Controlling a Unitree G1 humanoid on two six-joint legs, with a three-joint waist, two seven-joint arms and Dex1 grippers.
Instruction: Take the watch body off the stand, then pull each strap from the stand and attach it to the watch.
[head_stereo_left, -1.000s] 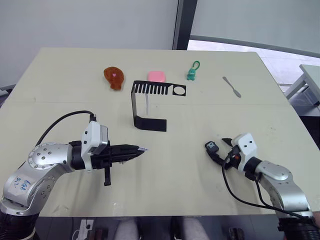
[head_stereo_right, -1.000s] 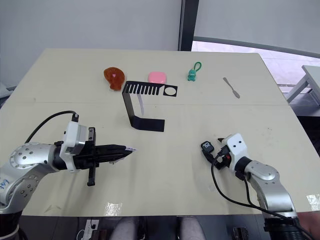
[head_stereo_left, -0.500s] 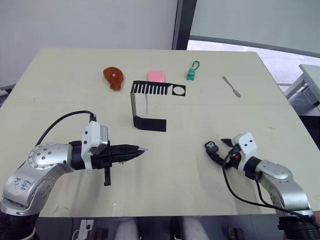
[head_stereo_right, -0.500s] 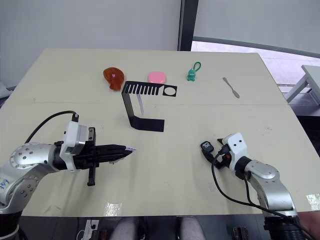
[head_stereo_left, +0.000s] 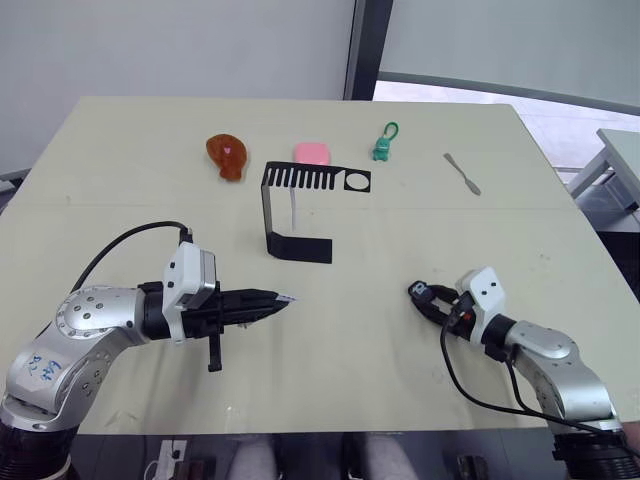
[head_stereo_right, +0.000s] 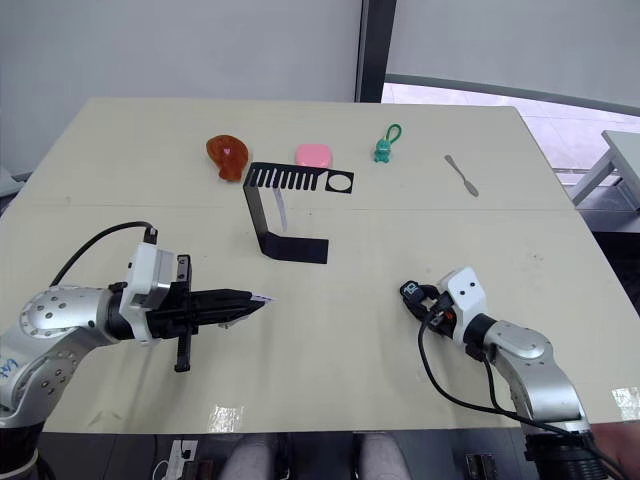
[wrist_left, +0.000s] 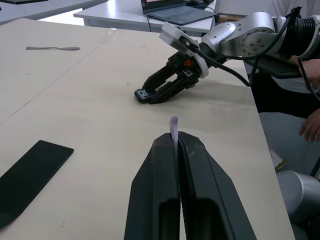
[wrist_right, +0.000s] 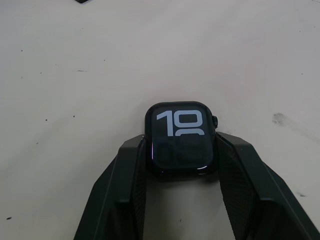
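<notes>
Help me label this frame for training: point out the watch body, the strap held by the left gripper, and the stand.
watch body (wrist_right: 180, 137): right wrist view, middle of its screen.
strap (wrist_left: 173, 128): left wrist view, pale tip poking out past the fingers.
stand (head_stereo_left: 300, 247): left eye view, flat base plate.

Colour key. Desk (head_stereo_left: 420, 230): pale cream, faintly speckled. Stand (head_stereo_left: 290, 205): matt black, its top cut by a row of slots. Watch body (wrist_right: 181, 137): black case, dark screen with pale digits. Strap (wrist_left: 173, 128): whitish lavender, between the left claw's (wrist_left: 176, 142) black fingers. Right claw (wrist_right: 181, 165): black fingers, white housing. At 12 o'clock: orange-brown piece (head_stereo_left: 228, 155), pink block (head_stereo_left: 313, 152), green keychain figure (head_stereo_left: 383, 146), grey spatula (head_stereo_left: 463, 173).
</notes>
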